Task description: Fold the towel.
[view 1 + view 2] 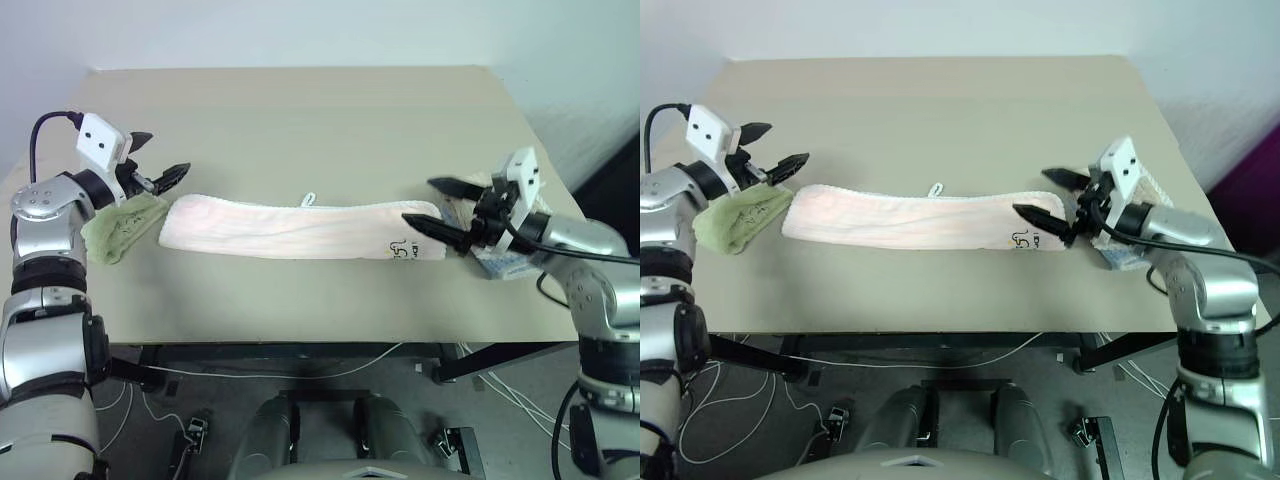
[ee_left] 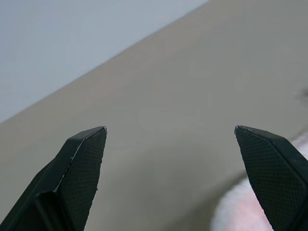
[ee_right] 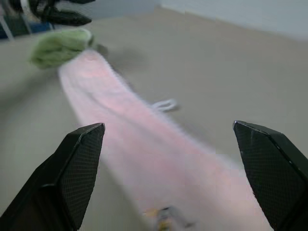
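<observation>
- Beige table (image 1: pixel 300 110) against a pale wall; bears all items.
- Towel (image 1: pixel 290 228): long pink terry strip, already folded lengthwise into a narrow band, lying flat across the table between the two arms. Judged light, limp and non-slip; best taken by the corners at each short end.
- Left gripper (image 1: pixel 158 172): jaws spread, empty, just beyond the towel's left end, above a green towel (image 1: pixel 120 228).
- Right gripper (image 1: pixel 440 208): jaws spread, empty, at the printed end.

Head stereo pair looking down over the table (image 1: pixel 300 110), both sharing the pink towel (image 1: pixel 290 228), wrist cameras low, near the tabletop.
</observation>
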